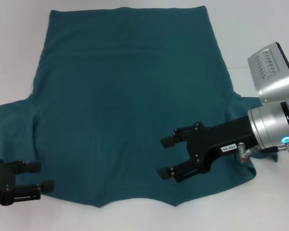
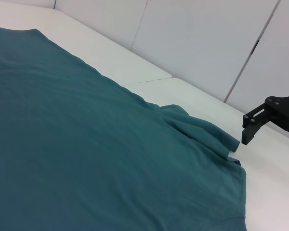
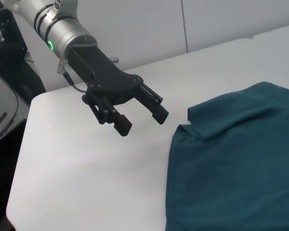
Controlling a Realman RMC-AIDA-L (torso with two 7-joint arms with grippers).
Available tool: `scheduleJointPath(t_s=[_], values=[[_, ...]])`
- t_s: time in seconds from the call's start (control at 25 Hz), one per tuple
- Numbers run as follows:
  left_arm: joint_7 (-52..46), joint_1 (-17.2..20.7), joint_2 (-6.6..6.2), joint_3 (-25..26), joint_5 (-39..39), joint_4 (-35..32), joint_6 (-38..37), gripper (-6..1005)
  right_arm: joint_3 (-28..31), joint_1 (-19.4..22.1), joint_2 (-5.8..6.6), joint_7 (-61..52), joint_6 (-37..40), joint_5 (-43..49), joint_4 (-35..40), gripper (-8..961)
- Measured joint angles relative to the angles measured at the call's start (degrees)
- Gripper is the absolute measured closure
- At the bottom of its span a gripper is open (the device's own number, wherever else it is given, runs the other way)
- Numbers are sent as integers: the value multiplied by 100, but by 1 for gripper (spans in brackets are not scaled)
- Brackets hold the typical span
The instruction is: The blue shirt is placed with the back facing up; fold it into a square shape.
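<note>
Progress: none, no fold yet | large dark teal-blue cotton T-shirt (image 1: 125, 101) flat on white worktop (image 1: 260, 29) | right claw (image 1: 165, 157) released above it | left claw (image 1: 41, 176) released at sleeve edge

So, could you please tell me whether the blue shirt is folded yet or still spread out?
Spread out: the blue shirt lies flat on the table, sleeves out at both sides, no fold made.

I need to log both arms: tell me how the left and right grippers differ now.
The right gripper is over the blue shirt near its right sleeve; the left gripper sits lower, at the left sleeve's edge by the white table. More of the right arm shows. Both are open and hold nothing.
</note>
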State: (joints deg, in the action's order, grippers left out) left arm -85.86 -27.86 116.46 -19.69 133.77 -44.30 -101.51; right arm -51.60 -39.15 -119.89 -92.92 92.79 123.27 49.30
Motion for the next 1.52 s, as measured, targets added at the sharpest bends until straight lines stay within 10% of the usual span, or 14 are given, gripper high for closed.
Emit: scheduleJointPath(t_s=[0.96,1.52], values=[[-2204,178,16,720,34,-1140,580,170,323,98,54,-394,-106,-367,136,39],[-3590,212,291,-487,78,-899,2784,170,326,-36,57,-308,-157,-412,140,40]])
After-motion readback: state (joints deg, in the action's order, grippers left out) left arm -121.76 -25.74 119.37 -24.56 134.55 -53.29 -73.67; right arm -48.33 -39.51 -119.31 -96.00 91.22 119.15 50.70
